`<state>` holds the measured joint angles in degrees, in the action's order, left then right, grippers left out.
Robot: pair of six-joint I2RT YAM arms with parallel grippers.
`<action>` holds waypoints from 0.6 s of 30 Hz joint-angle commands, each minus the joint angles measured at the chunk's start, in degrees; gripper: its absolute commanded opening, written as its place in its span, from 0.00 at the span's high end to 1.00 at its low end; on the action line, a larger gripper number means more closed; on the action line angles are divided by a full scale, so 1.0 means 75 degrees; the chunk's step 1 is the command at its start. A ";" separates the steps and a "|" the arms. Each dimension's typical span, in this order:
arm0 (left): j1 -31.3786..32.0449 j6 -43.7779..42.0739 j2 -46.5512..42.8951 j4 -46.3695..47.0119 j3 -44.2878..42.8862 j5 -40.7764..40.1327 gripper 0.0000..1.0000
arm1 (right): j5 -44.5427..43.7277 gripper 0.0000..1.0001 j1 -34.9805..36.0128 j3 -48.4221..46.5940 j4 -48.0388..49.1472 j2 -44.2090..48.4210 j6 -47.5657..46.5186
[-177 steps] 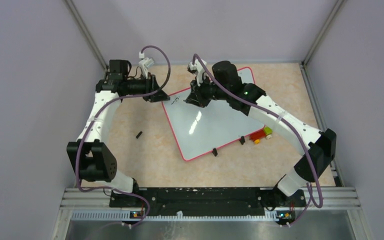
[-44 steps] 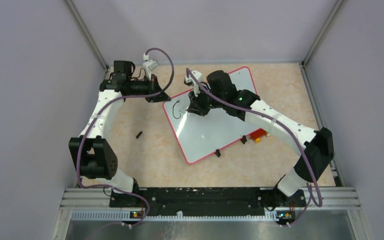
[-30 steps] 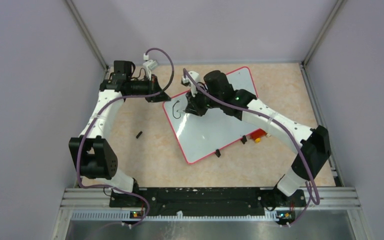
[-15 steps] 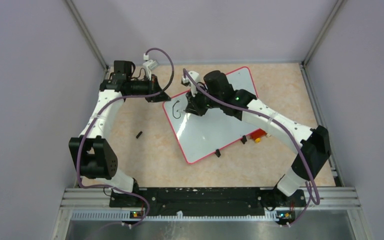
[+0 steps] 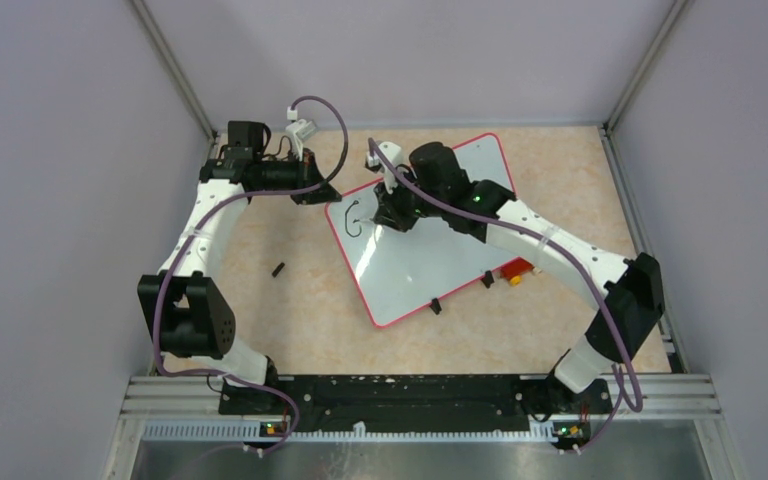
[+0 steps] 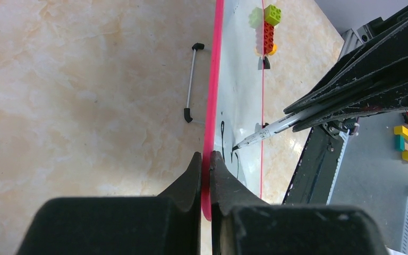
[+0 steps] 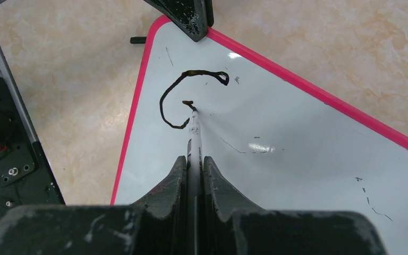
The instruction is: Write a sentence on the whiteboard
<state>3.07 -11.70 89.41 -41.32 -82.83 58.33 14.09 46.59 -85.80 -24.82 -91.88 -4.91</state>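
The right gripper is closed tight on one thin marker. Its tip touches the whiteboard just ahead of the fingers, and of the sentence one curved black stroke shows beside that tip. The left gripper is pinched on the board's red frame at a corner, with two black feet and one brick stack at the edge far from it.
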 commanded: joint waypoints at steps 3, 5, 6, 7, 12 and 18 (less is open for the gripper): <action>0.0188 0.0037 -0.0061 -0.0022 -0.0172 0.0061 1.00 | -0.0733 1.00 -0.0138 0.0116 0.0199 0.0263 -0.0125; 0.0188 0.0039 -0.0062 -0.0022 -0.0168 0.0071 1.00 | -0.0647 1.00 -0.0141 0.0120 0.0223 0.0275 -0.0099; 0.0188 0.0040 -0.0061 -0.0022 -0.0165 0.0073 1.00 | -0.0580 1.00 -0.0141 0.0128 0.0237 0.0265 -0.0105; 0.0185 0.0039 -0.0058 -0.0017 -0.0160 0.0075 1.00 | -0.0497 1.00 -0.0141 0.0122 0.0228 0.0248 -0.0097; 0.0187 0.0031 -0.0061 -0.0016 -0.0159 0.0051 1.00 | -0.0287 1.00 -0.0073 0.0131 0.0077 0.0170 -0.0153; 0.0187 0.0014 -0.0088 -0.0022 -0.0151 0.0037 1.00 | -0.0148 1.00 -0.0050 0.0389 -0.0003 0.0270 -0.0178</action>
<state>3.11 -11.73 89.41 -41.17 -82.83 57.93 13.43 46.59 -84.79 -24.45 -91.33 -4.99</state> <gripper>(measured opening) 0.053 0.085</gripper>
